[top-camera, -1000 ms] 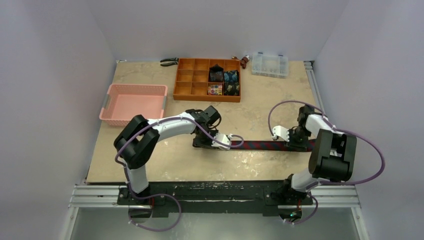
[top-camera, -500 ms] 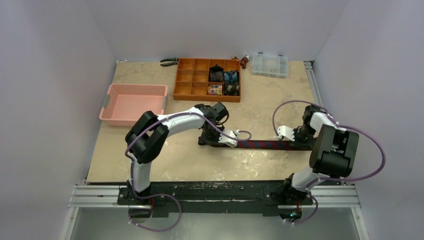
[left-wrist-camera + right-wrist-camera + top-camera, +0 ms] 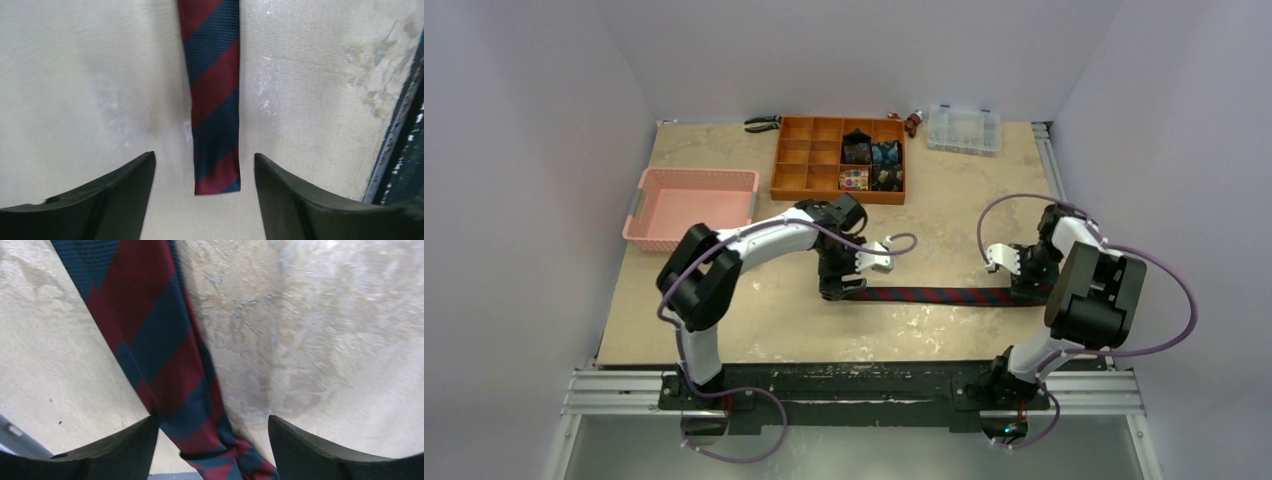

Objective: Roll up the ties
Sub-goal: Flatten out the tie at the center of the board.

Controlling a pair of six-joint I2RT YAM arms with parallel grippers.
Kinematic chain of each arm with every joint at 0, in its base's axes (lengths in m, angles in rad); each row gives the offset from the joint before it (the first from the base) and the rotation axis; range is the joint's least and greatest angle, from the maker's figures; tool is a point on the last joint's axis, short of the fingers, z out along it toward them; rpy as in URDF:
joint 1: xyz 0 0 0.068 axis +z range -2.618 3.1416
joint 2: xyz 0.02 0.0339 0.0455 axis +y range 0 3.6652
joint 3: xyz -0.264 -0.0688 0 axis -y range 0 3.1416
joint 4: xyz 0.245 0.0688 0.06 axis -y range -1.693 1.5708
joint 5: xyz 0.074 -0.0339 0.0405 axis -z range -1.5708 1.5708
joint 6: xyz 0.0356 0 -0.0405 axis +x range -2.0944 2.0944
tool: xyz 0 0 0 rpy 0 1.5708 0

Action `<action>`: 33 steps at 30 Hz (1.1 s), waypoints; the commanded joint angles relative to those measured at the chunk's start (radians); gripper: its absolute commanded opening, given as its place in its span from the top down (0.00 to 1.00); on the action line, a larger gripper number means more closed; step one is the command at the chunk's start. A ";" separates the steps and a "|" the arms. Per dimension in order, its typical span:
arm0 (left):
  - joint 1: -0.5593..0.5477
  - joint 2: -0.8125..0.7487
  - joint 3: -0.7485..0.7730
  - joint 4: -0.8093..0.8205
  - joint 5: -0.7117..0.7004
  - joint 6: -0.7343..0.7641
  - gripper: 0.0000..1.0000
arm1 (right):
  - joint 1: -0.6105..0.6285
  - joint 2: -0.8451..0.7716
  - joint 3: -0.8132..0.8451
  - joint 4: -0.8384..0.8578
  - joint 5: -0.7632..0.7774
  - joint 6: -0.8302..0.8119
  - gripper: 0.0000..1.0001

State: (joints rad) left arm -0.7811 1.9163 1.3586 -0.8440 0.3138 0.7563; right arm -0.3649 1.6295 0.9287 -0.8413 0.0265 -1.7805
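Note:
A navy tie with red diagonal stripes lies stretched flat across the table, left to right. My left gripper hangs open over its narrow end, which rests on the table between the two dark fingers without touching either. My right gripper is open over the wide end; the fabric there folds over on itself at the bottom of the right wrist view. Several small rolled ties sit in compartments of the orange organiser.
A pink basket stands at the left. Pliers, a small red object and a clear plastic box lie along the back edge. The dark front rail runs close to the tie.
Both grippers have opened and let go of the tie, which now lies flat on the table. The left wrist has lifted and turned; the right arm has drawn back slightly to the right.

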 commanded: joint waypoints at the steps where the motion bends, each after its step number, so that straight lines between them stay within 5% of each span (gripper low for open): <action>1: 0.115 -0.236 -0.071 0.134 0.188 -0.143 0.19 | -0.008 -0.094 0.093 -0.158 -0.103 0.010 0.12; 3: 0.144 -0.310 -0.132 0.197 0.215 -0.165 0.13 | 0.001 -0.154 0.093 -0.219 -0.145 0.001 0.02; 11: 0.216 -0.500 -0.362 0.469 0.211 -0.437 0.10 | 0.321 -0.272 -0.011 -0.165 -0.291 0.326 0.03; 21: 0.235 -0.577 -0.473 0.503 0.275 -0.409 0.13 | 0.465 -0.199 -0.135 0.011 -0.203 0.381 0.06; 33: 0.237 -0.545 -0.471 0.558 0.286 -0.450 0.29 | 0.467 -0.033 -0.073 0.097 -0.106 0.307 0.54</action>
State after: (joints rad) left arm -0.5518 1.3613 0.8719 -0.3523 0.5655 0.3340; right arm 0.1047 1.5360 0.8330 -0.8070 -0.1097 -1.4422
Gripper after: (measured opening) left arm 0.749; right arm 0.486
